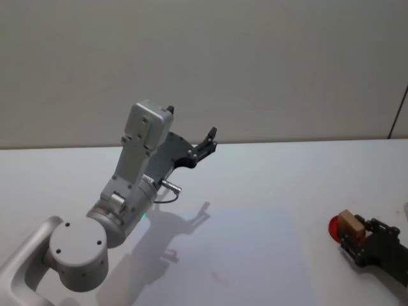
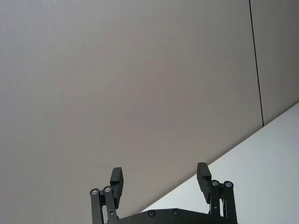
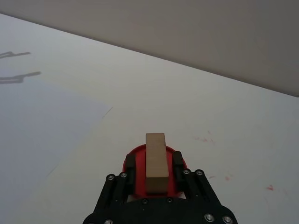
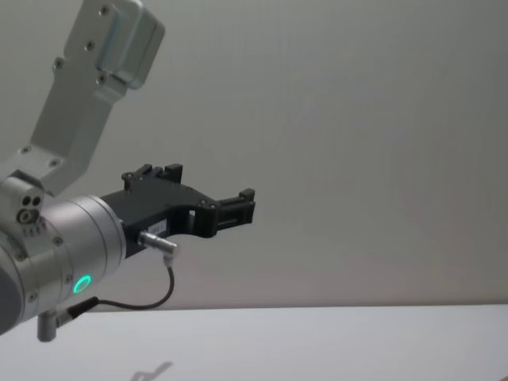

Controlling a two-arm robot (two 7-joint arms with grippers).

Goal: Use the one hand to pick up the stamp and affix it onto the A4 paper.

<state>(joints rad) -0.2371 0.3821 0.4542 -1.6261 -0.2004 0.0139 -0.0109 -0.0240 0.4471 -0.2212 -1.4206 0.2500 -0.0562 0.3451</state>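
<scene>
The right gripper is seen low over the desk near its right edge, its jaws opening around the wooden handle of the stamp. The handle stands loose between the two black fingers, and the stamp's red round base is seen beneath it. In the head view the right gripper and the stamp are found at the right, just beside the paper but off it. The paper is laid flat on the desk's near middle, a faint red mark being seen on it. The left gripper is held raised above the desk's left side, its jaws spread wide with nothing between them.
</scene>
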